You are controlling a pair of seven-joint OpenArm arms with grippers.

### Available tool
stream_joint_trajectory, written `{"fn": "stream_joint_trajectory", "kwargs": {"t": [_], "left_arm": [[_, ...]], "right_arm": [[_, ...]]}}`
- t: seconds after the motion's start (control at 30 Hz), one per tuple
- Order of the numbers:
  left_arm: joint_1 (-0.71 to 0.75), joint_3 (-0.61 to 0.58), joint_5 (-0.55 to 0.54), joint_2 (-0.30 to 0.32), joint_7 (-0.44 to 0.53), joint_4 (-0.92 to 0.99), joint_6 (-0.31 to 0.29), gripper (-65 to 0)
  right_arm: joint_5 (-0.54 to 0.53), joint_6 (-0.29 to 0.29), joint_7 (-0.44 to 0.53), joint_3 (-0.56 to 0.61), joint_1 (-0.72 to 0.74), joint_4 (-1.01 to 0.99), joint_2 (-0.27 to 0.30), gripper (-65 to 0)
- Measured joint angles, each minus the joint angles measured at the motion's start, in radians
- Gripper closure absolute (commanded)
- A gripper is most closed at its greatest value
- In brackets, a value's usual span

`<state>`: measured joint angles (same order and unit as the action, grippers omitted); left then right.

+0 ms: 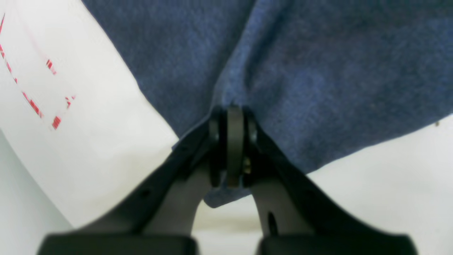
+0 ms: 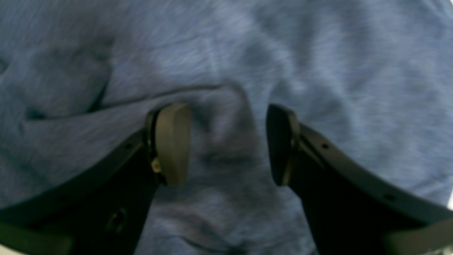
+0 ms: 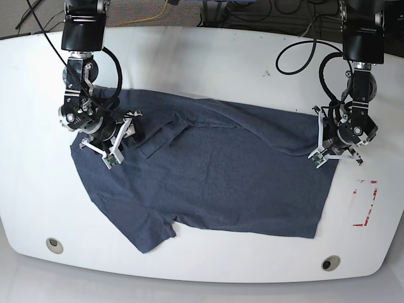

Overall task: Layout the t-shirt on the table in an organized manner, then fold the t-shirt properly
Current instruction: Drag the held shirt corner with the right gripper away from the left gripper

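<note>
The dark navy-grey t-shirt lies spread on the white table, plain side up, with wrinkles near its left end. My left gripper is at the shirt's right edge. In the left wrist view it is shut on the edge of the t-shirt, just above the table. My right gripper is over the shirt's upper left part. In the right wrist view it is open, with a raised fold of the t-shirt between its fingers.
A red tape rectangle outline is on the table right of the shirt and shows in the left wrist view. Two round grommet holes sit near the front edge. Cables run along the back.
</note>
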<state>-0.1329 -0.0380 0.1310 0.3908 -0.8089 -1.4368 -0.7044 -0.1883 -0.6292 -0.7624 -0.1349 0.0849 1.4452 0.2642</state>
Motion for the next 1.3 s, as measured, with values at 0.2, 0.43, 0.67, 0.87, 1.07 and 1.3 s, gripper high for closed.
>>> {"fn": "stream_joint_trajectory", "kwargs": {"t": [0.2,0.43,0.67,0.87,1.07,1.3], "left_arm": [[0.0,0.0,0.0,0.0,-0.001,0.0,0.0,0.0],[0.002,0.0,0.0,0.0,-0.001,0.0,0.0,0.0],[0.023,0.0,0.0,0.0,0.002,0.0,0.0,0.0],[0.021,0.0,0.0,0.0,0.003,0.0,0.0,0.0],[0.02,0.0,0.0,0.0,0.002,0.0,0.0,0.0],[0.017,0.0,0.0,0.0,0.002,0.0,0.0,0.0]], "right_arm": [[0.001,0.003,0.0,0.024,0.002,0.0,-0.002,-32.6],[0.001,0.003,-0.001,0.024,-0.003,0.0,-0.001,-25.8],[0.001,0.003,-0.001,0.024,-0.002,-0.001,-0.001,-8.6],[0.001,0.003,-0.001,0.024,-0.002,-0.001,0.001,0.0],[0.001,0.003,-0.001,0.024,-0.002,-0.001,0.002,0.0],[0.001,0.003,-0.001,0.021,-0.003,0.002,0.004,0.0]]}}
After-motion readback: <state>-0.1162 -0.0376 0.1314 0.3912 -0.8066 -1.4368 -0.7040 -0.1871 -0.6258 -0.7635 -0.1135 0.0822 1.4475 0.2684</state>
